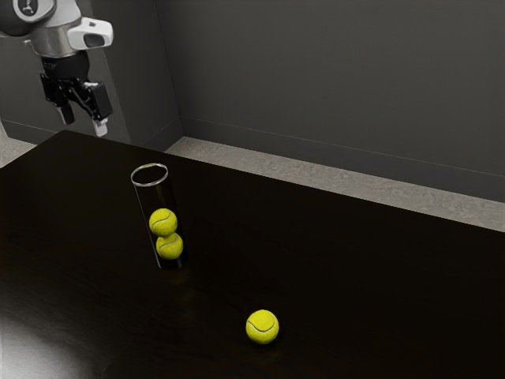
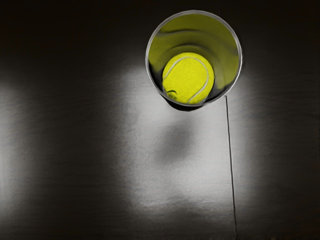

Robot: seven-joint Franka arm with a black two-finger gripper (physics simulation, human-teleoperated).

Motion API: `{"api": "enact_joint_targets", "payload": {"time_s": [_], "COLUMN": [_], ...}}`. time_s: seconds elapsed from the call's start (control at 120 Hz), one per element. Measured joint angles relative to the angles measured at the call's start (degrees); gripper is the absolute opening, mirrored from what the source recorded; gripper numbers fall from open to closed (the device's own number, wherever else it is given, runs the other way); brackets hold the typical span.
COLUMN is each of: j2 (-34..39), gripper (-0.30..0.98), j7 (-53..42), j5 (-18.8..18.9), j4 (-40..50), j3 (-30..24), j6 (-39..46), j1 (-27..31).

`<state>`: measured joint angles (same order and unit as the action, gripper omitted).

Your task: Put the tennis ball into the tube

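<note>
The gripper [image 1: 84,121] hangs at the upper left of the exterior view, its fingers parted and nothing between them. The loose ball [image 1: 263,327] lies on the table [image 1: 363,292], lower centre; the tube [image 1: 156,197] stands upright left of centre, two balls [image 1: 163,222] inside. The job seems at its reaching step: next, travel past the tube, clearing its rim, and descend over the loose ball.

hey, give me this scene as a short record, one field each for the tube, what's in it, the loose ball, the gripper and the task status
tube: see-through, upright, top open, standing on the dark table
tube contents: upper ball stacked on lower ball
loose ball: yellow-green, on the table outside the tube
gripper: open, empty
status: loose ball not yet in the tube
</note>
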<state>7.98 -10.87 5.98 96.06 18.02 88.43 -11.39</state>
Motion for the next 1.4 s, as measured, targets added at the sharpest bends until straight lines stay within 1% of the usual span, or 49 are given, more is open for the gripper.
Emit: {"api": "enact_joint_targets", "payload": {"time_s": [0.15,0.275,0.358,0.475,0.525,0.575,0.667,0.758,0.858,0.967,1.033,1.275,1.4], "j2": [0.0,-0.7,-1.3,-1.9,-3.3,-5.6,-10.6,-15.4,-18.5,-21.4,-22.6,-24.3,-24.6], "gripper": [0.69,0.69,0.69,0.69,0.69,0.69,0.69,0.69,0.69,0.69,0.69,0.69,0.69], "j7": [-1.9,-3.2,-3.4,-0.8,0.7,2.3,4.9,7.2,9.3,11.2,12.2,14.6,14.5], "j5": [-0.3,-0.4,-0.9,-4.0,-4.9,-6.9,-10.9,-13.7,-15.6,-19.6,-21.2,-22.2,-20.4], "j4": [0.3,0.7,2.4,7.6,8.8,9.9,10.9,12.1,12.6,12.9,13.3,15.0,15.8], "j3": [-0.1,-0.2,-0.2,-0.2,-0.2,-0.1,0.0,-0.1,-0.1,-0.1,-0.1,-1.1,-2.6], "j6": [-0.1,-0.1,0.0,3.4,5.4,7.3,10.2,13.0,15.8,18.2,19.2,21.6,22.4], "j1": [-0.3,-2.0,-5.3,-11.3,-13.2,-14.5,-15.9,-16.5,-17.2,-18.1,-19.3,-22.6,-22.9]}}
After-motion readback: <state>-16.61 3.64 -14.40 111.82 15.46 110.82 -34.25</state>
